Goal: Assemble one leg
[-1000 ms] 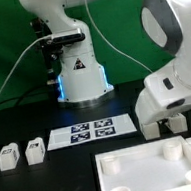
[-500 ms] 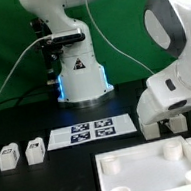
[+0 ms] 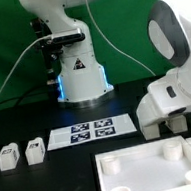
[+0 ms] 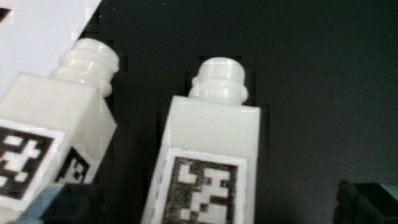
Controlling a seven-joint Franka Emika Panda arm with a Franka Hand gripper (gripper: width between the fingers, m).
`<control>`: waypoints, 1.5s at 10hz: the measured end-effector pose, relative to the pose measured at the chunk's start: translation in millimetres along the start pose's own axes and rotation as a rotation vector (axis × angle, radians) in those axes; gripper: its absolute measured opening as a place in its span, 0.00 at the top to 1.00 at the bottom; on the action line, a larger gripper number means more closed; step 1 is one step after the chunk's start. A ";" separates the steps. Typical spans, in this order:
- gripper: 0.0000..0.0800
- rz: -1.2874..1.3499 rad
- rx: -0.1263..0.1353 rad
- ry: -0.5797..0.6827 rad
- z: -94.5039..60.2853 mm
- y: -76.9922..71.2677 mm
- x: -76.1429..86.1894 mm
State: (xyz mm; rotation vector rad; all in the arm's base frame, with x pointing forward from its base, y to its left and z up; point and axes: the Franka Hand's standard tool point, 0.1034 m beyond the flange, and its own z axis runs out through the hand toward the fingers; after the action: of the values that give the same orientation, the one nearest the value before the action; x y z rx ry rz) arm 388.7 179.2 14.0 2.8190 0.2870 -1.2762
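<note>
Two white legs lie side by side on the black table [image 3: 39,190] beneath my gripper [image 4: 215,192], pegs pointing the same way, tags up. My fingertips [image 4: 368,196] stand wide apart, gripping nothing; the straddled leg [image 4: 210,150] lies between them, the neighbour leg [image 4: 59,115] just outside. My hand hangs low past the marker board [image 3: 94,130], at its end on the exterior view's right. An outer spare leg [image 3: 8,156] and an inner spare leg [image 3: 34,150] sit near the opposite edge; the white tray piece [image 3: 148,172] fills the front corner.
</note>
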 end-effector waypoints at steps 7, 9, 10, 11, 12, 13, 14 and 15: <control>0.52 -0.005 0.002 0.004 2.5 -1.1 3.2; 0.64 -0.005 0.002 0.004 2.5 -1.1 3.1; 0.64 -0.005 0.002 0.004 2.5 -1.1 3.1; 0.64 -0.005 0.002 0.004 2.5 -1.1 3.1; 0.64 -0.005 0.002 0.004 2.5 -1.1 3.1; 0.64 -0.005 0.002 0.004 2.5 -1.1 3.1; 0.64 -0.005 0.002 0.004 2.5 -1.1 3.1; 0.64 -0.005 0.002 0.004 2.5 -1.1 3.1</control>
State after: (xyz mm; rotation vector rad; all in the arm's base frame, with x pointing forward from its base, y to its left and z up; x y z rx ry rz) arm 388.6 180.5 10.0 2.8246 0.2932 -1.2721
